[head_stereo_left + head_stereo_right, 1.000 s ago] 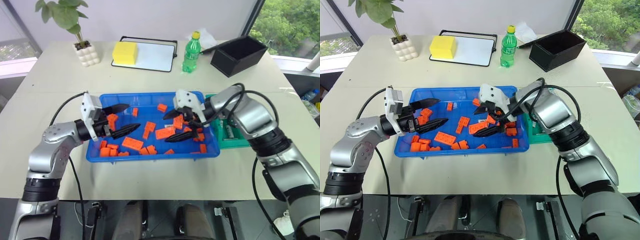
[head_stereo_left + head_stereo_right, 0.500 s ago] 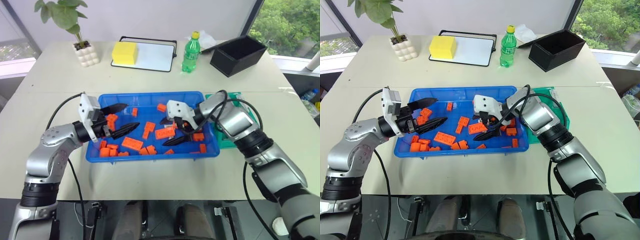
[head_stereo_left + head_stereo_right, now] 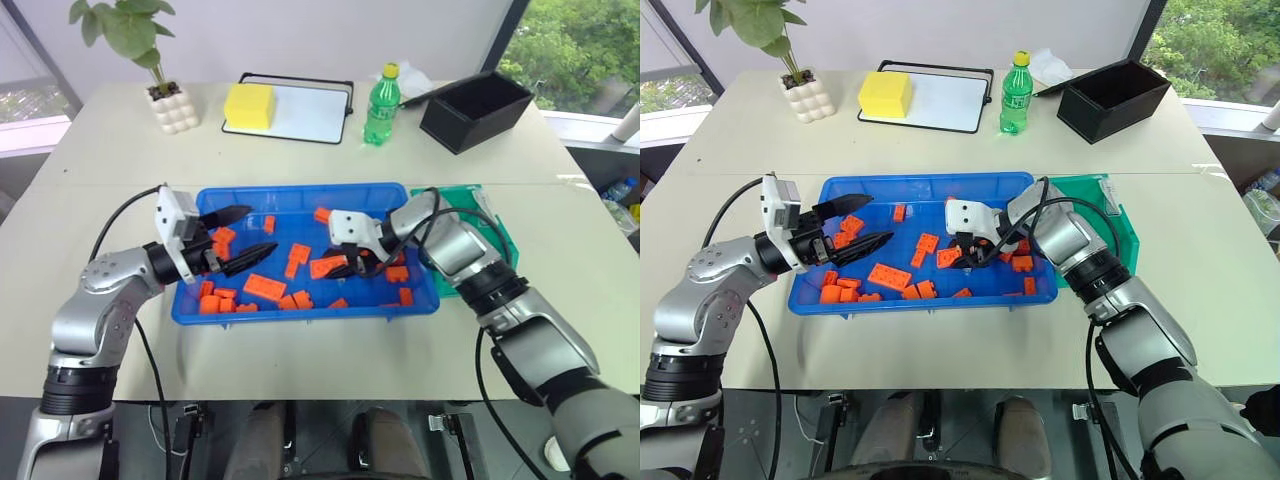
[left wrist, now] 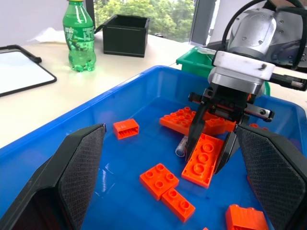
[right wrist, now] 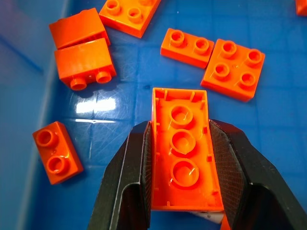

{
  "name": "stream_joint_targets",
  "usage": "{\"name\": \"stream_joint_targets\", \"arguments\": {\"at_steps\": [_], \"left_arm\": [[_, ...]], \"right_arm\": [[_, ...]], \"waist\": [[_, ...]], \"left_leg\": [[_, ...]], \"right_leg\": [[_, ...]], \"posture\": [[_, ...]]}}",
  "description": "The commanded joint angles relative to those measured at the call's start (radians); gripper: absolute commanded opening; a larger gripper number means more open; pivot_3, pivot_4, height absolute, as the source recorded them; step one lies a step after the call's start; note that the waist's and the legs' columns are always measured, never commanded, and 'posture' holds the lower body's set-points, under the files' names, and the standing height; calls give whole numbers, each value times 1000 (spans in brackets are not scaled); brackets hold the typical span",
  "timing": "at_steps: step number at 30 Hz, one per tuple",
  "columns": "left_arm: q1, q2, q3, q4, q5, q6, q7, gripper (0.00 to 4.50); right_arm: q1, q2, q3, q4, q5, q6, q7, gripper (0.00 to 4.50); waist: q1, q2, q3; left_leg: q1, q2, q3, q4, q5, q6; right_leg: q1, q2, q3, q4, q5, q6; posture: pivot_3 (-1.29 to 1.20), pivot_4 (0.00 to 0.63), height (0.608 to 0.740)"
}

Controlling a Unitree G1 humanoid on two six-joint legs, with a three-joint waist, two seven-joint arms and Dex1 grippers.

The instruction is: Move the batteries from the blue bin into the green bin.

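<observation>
Pinching a long orange block [image 5: 184, 155] in the blue bin [image 3: 300, 192], the right gripper [image 4: 211, 151]; left gripper [image 3: 240, 238] jaws spread.

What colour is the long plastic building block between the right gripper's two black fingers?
Orange. The long plastic building block shows best in the right wrist view, clamped in the right gripper.

Blue bin [image 3: 300, 192]: lay mid-counter [image 3: 100, 180] before me, blocks [image 3: 264, 287] scattered inside.
Green bin [image 3: 500, 240]: sat touching its right side.
Bottle [image 3: 381, 104], black box [image 3: 476, 109]: stood behind.
My right pincer [image 4: 211, 158]: inside the blue bin, beside a battery [image 4: 181, 145].
</observation>
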State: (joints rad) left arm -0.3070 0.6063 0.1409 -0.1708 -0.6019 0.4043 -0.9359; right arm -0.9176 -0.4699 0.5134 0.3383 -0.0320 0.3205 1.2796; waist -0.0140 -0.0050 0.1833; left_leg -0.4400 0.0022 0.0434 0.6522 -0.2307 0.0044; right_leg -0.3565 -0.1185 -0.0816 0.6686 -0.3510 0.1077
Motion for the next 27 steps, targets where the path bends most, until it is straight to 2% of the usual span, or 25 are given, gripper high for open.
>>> {"name": "stream_joint_targets", "arguments": {"at_steps": [1, 7, 12, 18, 25, 27], "left_arm": [[2, 0, 34, -33, -17, -17, 4, 4500], [-2, -4, 29, -24, -13, -23, 4, 4500], [-11, -9, 23, -12, -8, -27, 1, 4500], [-18, -17, 19, -6, -4, -30, -2, 4500], [-12, -26, 18, -20, -5, -23, 1, 4500], [-8, -27, 18, -26, -8, -22, 4, 4500]], "right_arm": [[-28, 19, -36, -45, 9, 12, -7, 1181], [-66, 56, -87, -123, 53, 93, -16, 1181], [-88, 144, -136, -198, 119, 144, -59, 1181], [-69, 244, -126, -192, 119, 104, -136, 1181], [-38, 313, -91, -71, 74, -15, -200, 1181], [-31, 320, -83, -70, 74, -20, -198, 2217]], "waist": [[0, 0, 0], [0, 0, 0], [0, 0, 0], [1, 0, 0], [-4, 0, 0], [-3, 0, 0]], "left_leg": [[0, 0, 0, 0, 0, 0], [0, 0, 0, 0, 0, 0], [0, 0, 0, 0, 0, 0], [0, -1, 0, 0, 0, 0], [1, -1, -1, 0, 0, 0], [1, -1, -1, 0, 0, 0]], "right_leg": [[0, 0, 0, 0, 0, 0], [0, 0, 0, 0, 0, 0], [0, 0, 0, 1, 0, 0], [0, 0, 0, 1, 0, 0], [0, 0, 0, 2, 0, 0], [0, 0, 0, 2, 0, 0]], "posture": [[0, 150, 739], [0, 150, 739], [0, 150, 739], [0, 150, 739], [0, 150, 739], [0, 150, 739]]}}
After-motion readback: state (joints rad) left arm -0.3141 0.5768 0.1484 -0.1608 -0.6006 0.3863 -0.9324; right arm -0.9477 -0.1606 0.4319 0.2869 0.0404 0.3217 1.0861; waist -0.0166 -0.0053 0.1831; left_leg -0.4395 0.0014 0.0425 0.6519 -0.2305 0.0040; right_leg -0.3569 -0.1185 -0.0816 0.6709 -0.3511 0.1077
